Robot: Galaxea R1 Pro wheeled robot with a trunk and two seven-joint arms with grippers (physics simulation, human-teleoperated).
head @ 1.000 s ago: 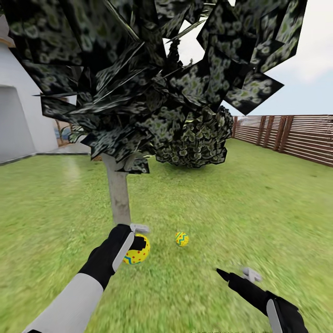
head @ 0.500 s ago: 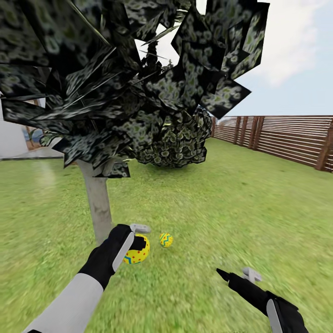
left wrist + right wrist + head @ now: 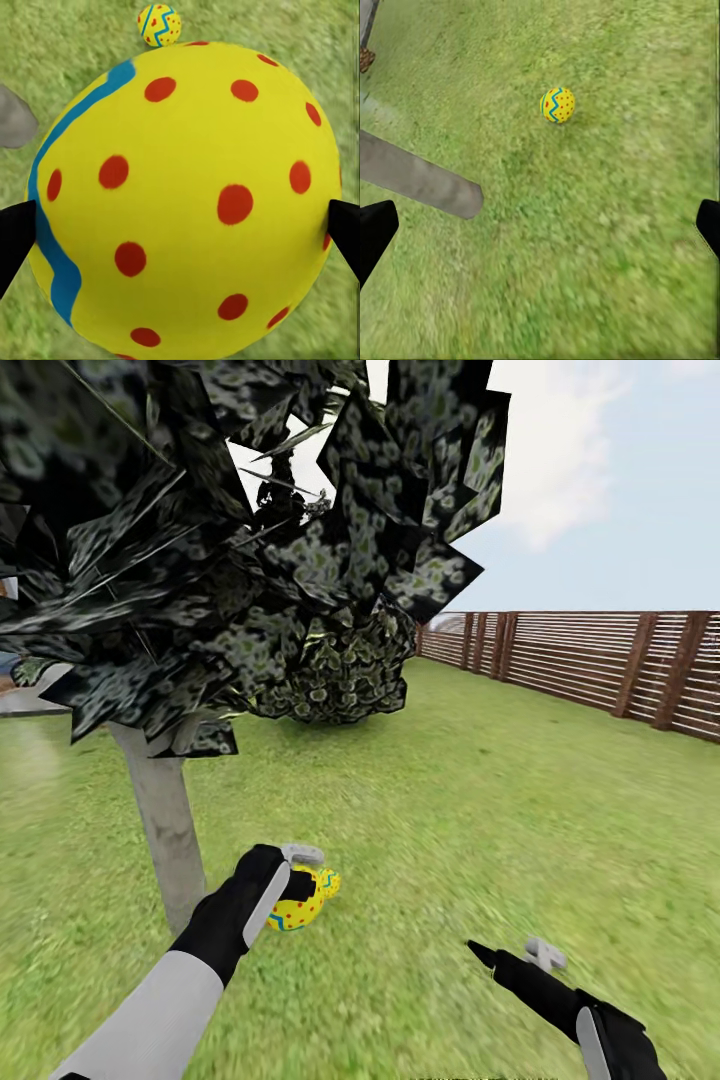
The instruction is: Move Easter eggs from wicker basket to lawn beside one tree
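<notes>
Flat, even daylight fills the scene under a pale blue sky with soft white cloud, and nothing casts a crisp shadow on the lawn (image 3: 480,810). The grass is smeared with blur, strongest near the camera and in both wrist views. The tree (image 3: 165,830) leaves look dark, blocky and coarse, while the far fence (image 3: 600,660) stays fairly sharp.

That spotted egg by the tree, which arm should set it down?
The left. Its gripper already holds the red-dotted egg between its fingers, well above the lawn beside the grey trunk. The right gripper hangs open and empty, farther from the tree.
</notes>
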